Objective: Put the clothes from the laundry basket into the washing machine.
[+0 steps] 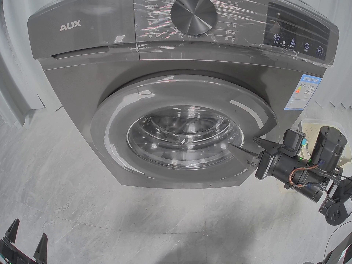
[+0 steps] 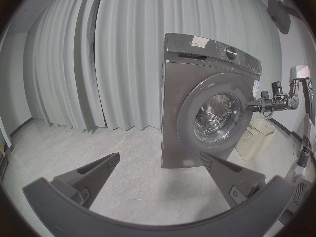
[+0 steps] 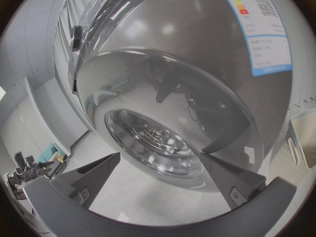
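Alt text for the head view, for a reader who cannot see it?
The right arm's tool, open, points at the right rim of the shut round glass door of a grey front-loading washing machine. A cream perforated plastic laundry basket stands behind that arm; the left tool sits open, low left.

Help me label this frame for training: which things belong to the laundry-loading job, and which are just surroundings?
Job:
washing machine, its door shut
laundry basket beside it, contents hidden
right gripper, open at the door's edge
left gripper, open, low and away from the machine

Surroundings:
curtains
floor
energy label on the machine
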You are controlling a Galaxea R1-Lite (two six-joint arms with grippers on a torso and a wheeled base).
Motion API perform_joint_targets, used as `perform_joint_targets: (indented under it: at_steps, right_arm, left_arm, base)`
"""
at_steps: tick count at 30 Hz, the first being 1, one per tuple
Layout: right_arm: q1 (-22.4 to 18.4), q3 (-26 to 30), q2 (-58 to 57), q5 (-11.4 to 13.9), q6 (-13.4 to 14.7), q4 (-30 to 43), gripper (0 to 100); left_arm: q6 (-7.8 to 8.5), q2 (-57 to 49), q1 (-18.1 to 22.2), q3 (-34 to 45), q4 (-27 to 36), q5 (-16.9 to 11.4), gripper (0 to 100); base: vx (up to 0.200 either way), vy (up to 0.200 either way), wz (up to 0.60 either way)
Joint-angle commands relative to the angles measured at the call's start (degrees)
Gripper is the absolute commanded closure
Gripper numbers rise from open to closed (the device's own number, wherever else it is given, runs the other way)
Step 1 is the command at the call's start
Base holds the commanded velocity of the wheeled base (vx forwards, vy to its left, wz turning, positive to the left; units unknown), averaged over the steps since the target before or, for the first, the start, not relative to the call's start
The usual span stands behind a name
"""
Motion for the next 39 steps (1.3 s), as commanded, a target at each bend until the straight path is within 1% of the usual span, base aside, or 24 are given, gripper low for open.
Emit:
perform_joint_targets:
  at_steps: [1,5,6,9,15,18,19,20,21,23,24,27,28,29,30,32,35,39]
  right_arm:
    - [-0.39,-0.35,-0.02,-0.45,-0.16,-1.93,0]
    - [-1.27,-1.15,0.42,-1.51,-0.34,-2.54,0]
    - [-1.8,-1.67,0.68,-2.83,-0.34,-2.63,0]
    - [-1.98,-1.58,0.68,-3.97,-0.34,-2.54,0]
    - [-3.12,-1.85,0.68,-4.14,-0.43,-2.63,0]
    - [-3.21,-1.06,0.51,-4.14,-1.04,-2.63,0]
    - [-2.68,0.44,0.07,-3.7,-1.13,-2.72,0]
    - [-2.68,0.44,0.07,-3.7,-1.13,-2.72,0]
    - [-1.54,2.81,-1.16,-3.35,-1.66,-2.81,0]
    - [1.1,5.71,-3.36,-2.39,-3.06,-2.98,0]
    - [2.42,7.64,-4.85,-1.77,-3.33,-3.25,0]
    - [5.32,12.39,-9.86,-0.98,-3.59,-3.42,0]
    - [5.85,13.62,-11.36,-0.89,-3.68,-3.51,0]
    - [5.85,13.62,-11.36,-0.89,-3.68,-3.51,0]
    - [6.37,15.38,-14.08,-0.8,-3.68,-3.42,0]
    - [5.76,18.28,-18.57,-0.19,-3.85,-2.98,0]
    - [4.79,20.74,-21.99,-0.28,-4.03,-2.81,0]
    - [1.36,23.29,-26.83,-0.36,-4.38,-2.63,0]
  left_arm:
    - [-0.03,-0.84,0.01,0.99,0.0,0.01,0]
    - [-0.03,-0.84,0.01,0.99,0.0,0.01,0]
    - [-0.03,-0.84,0.01,0.99,0.0,0.01,0]
    - [-0.03,-0.84,0.01,0.99,0.0,0.01,0]
    - [-0.03,-0.84,0.01,0.99,0.0,-0.08,0]
    - [-0.03,-0.84,0.01,0.99,0.0,0.01,0]
    - [-0.03,-0.84,0.01,0.99,0.0,0.01,0]
    - [-0.03,-0.84,0.01,0.99,0.0,0.01,0]
    - [-0.03,-0.84,0.01,0.99,0.0,0.01,0]
    - [-0.03,-0.84,0.01,0.99,0.0,0.01,0]
    - [-0.03,-0.84,0.01,0.99,0.0,-0.08,0]
    - [-0.03,-0.84,0.01,0.99,0.0,0.01,0]
    - [-0.12,-0.84,0.01,0.99,0.0,0.01,0]
    - [-0.12,-0.84,0.01,0.99,0.0,0.01,0]
    - [-0.12,-0.84,0.01,0.99,0.0,0.01,0]
    - [-0.12,-0.84,0.01,0.99,0.0,-0.08,0]
    - [-0.12,-0.84,0.01,0.99,0.0,-0.08,0]
    - [-0.12,-0.84,0.01,0.99,0.0,-0.25,0]
  base:
    - [0.0,0.0,0.0]
    - [0.0,0.0,0.0]
    - [0.0,0.0,0.0]
    - [0.0,0.0,0.0]
    - [0.0,0.0,0.0]
    - [0.0,0.0,0.0]
    - [0.0,0.0,0.0]
    - [0.0,0.0,0.0]
    - [0.0,0.0,0.0]
    - [0.0,0.0,0.0]
    - [0.0,0.0,0.0]
    - [0.0,0.0,0.0]
    - [0.0,0.0,0.0]
    - [0.0,0.0,0.0]
    - [0.0,0.0,0.0]
    - [0.0,0.0,0.0]
    - [0.0,0.0,0.0]
    - [0.0,0.0,0.0]
